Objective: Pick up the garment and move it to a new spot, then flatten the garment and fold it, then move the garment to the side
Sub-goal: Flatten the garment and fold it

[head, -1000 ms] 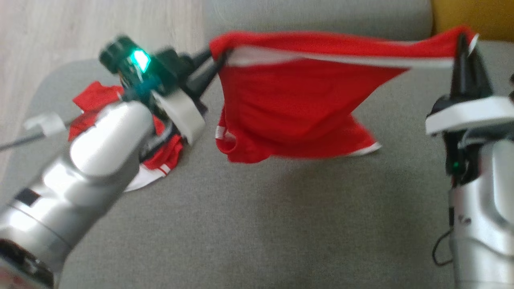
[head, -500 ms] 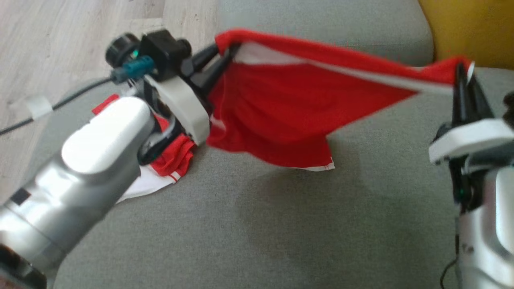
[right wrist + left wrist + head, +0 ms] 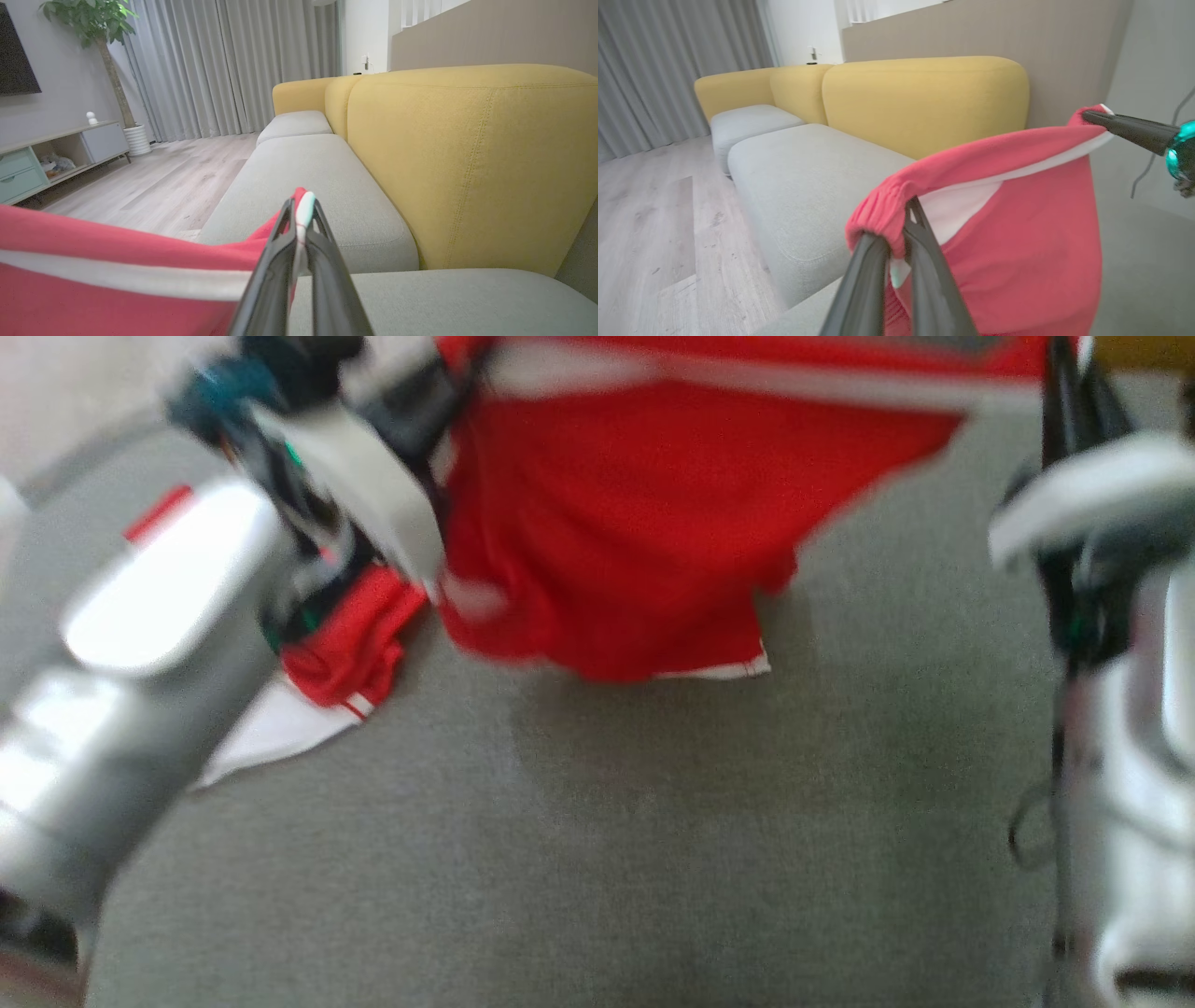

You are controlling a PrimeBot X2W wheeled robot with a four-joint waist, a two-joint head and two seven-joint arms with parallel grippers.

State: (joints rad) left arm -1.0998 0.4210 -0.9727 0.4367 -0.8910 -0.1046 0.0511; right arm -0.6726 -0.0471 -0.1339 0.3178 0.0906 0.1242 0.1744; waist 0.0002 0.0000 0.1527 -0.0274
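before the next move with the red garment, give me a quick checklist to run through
1. Left gripper hold on the red garment waistband: ok, shut on the gathered end.
2. Right gripper hold: ok, shut on the other end.
3. Waistband spread between the two: ok, stretched across.
4. Lower hem clear of the grey seat: cannot tell, head view blurred.
5. Bare seat in front to lay it on: ok.
6. Red-and-white clothes pile by the left arm apart from the hanging cloth: ok.
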